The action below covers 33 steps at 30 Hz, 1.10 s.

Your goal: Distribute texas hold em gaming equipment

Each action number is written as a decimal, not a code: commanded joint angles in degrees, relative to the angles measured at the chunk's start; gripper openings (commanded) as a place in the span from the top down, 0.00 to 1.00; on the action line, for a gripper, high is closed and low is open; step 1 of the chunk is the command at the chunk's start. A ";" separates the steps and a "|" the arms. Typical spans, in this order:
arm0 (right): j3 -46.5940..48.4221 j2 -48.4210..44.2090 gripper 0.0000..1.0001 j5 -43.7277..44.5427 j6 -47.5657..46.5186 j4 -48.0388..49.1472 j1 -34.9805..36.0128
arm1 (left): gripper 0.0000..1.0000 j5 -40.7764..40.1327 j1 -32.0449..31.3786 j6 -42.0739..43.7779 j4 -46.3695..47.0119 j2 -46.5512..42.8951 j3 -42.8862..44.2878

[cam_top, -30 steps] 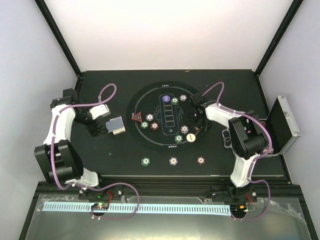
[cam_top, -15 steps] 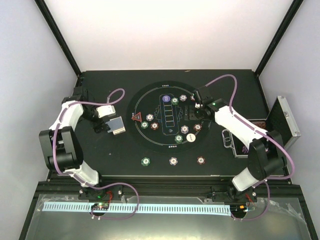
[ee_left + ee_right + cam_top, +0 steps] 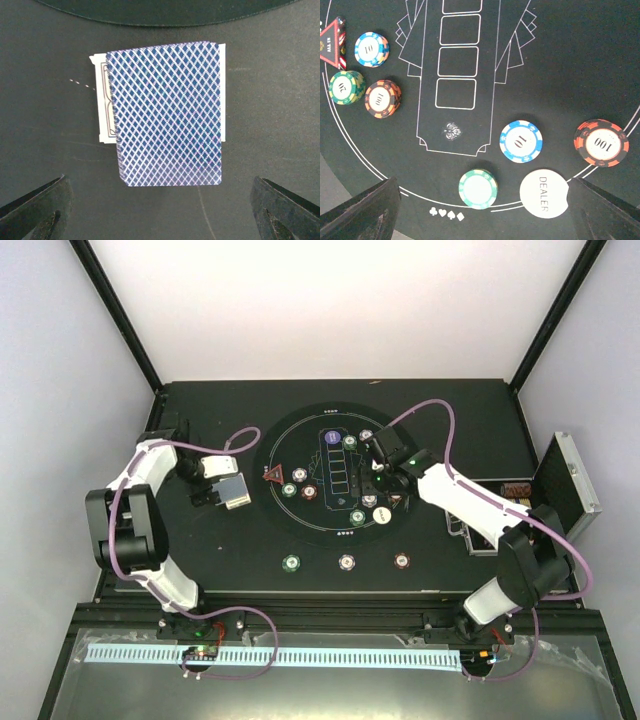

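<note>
Black poker mat (image 3: 560, 60) from above. A white DEALER disc (image 3: 544, 194) lies just beside a green chip (image 3: 478, 188), with a blue chip (image 3: 520, 141) and a red chip (image 3: 600, 142) near it.

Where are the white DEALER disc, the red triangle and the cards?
DEALER disc (image 3: 544, 194), right wrist view, on its printed middle.
red triangle (image 3: 331, 44), right wrist view, on its middle.
cards (image 3: 167, 115), left wrist view, middle of the top card's back.
</note>
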 commanded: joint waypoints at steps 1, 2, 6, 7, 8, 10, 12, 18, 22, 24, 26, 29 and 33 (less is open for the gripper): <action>-0.65 -0.85 0.07 -1.22 1.05 1.29 0.82 | 0.01 -2.32 -0.80 0.73 -0.25 2.11 -0.09; -0.72 -0.97 0.07 -1.38 1.03 1.35 0.88 | 0.01 -2.84 -0.98 0.67 -0.26 2.50 -0.23; -0.85 -1.34 0.07 -1.59 1.11 1.26 1.12 | 0.01 -4.60 -1.87 -1.28 1.47 3.83 -0.30; -0.83 -1.35 0.07 -1.59 1.16 1.16 1.17 | 0.01 -4.65 -2.12 -1.61 1.82 3.94 -0.21; -0.92 -1.42 0.07 -1.72 1.22 1.14 1.21 | 0.01 -4.64 -2.22 -1.96 2.02 4.04 -0.20; -1.30 -1.64 0.07 -1.60 1.20 1.16 1.32 | 0.01 -4.72 -2.63 -2.27 2.38 3.97 -0.31; -1.73 -1.82 0.07 -1.72 1.28 1.19 1.30 | 0.01 -4.99 -2.84 -2.12 2.58 3.96 -0.69; -2.21 -2.38 0.07 -1.94 1.38 1.21 1.36 | 0.01 -5.95 -3.20 -2.15 3.15 5.21 -0.90; -2.47 -2.64 0.07 -2.07 1.38 1.17 1.37 | 0.01 -6.29 -3.42 -2.24 3.21 6.09 -0.82; -2.59 -2.66 0.07 -2.11 1.46 1.23 1.34 | 0.01 -6.31 -3.50 -2.23 3.33 6.39 -0.73; -2.69 -2.54 0.07 -2.16 1.46 1.09 1.38 | 0.01 -6.44 -3.65 -2.19 3.30 6.66 -0.73; -2.78 -2.40 0.07 -2.34 1.42 1.10 1.50 | 0.01 -6.69 -3.79 -2.15 3.87 6.98 -0.89; -2.65 -2.49 0.07 -2.54 1.39 1.17 1.60 | 0.01 -6.89 -3.99 -2.15 4.40 7.57 -0.93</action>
